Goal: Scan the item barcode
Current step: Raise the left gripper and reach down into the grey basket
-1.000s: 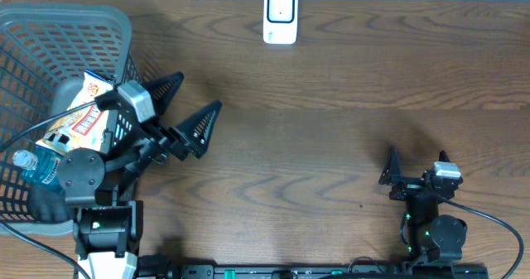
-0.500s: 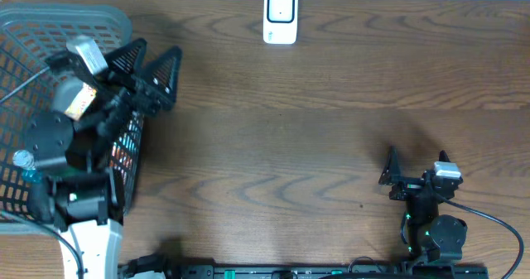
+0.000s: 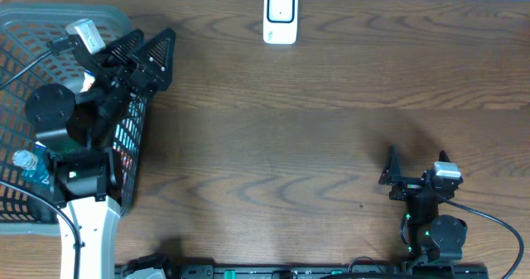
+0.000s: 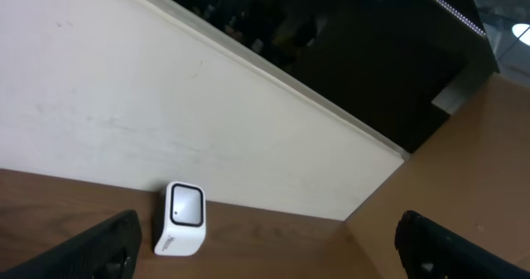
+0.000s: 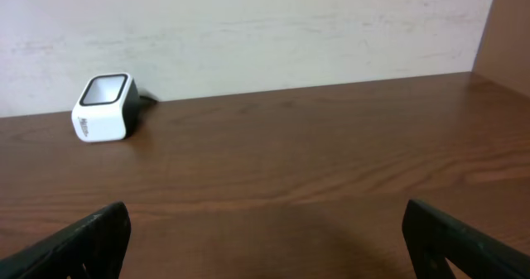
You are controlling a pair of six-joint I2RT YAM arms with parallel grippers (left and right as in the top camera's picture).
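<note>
While left claw (image 3: pixel 156 40) and right claw (image 3: pixel 416 157) gape empty, the white scanner (image 3: pixel 281 16) stands upright.

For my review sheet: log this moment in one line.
left hand: open, empty, over basket rim | right hand: open, empty | scanner: no item

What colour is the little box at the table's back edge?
White box with a dark window; right wrist view shows it best.
</note>
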